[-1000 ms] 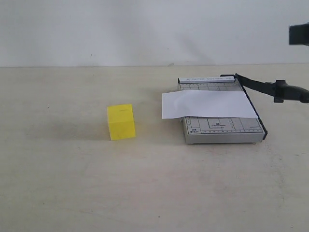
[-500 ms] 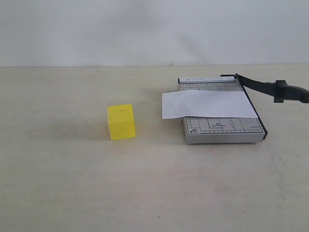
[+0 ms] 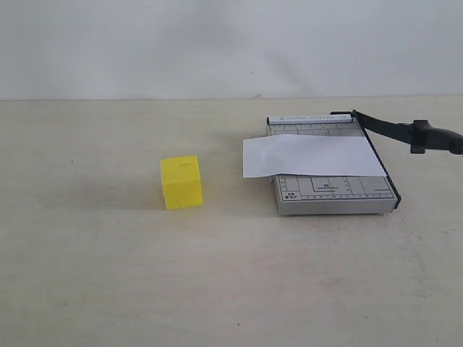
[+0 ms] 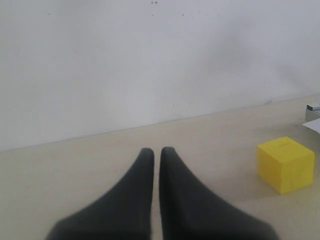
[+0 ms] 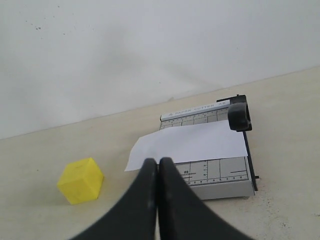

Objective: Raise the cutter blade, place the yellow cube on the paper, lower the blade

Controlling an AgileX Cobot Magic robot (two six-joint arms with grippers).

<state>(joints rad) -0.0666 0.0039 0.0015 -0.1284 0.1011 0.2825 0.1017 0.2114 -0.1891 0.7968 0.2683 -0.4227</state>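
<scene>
The yellow cube sits on the table left of the grey trimmer. The white paper lies across the trimmer, its left end overhanging. The cutter blade stands raised off the base from its back hinge, with its thick handle out to the right. Neither gripper shows in the exterior view. My left gripper is shut and holds nothing, with the cube off to one side. My right gripper is shut and holds nothing, above the table in front of the paper, the cube and the blade handle.
A pale wall rises behind the beige table. In the left wrist view a corner of the trimmer and of the paper show at the frame's edge.
A black part of the right arm at the top right of the exterior view has moved out of frame. Cube, paper and blade have not moved.
</scene>
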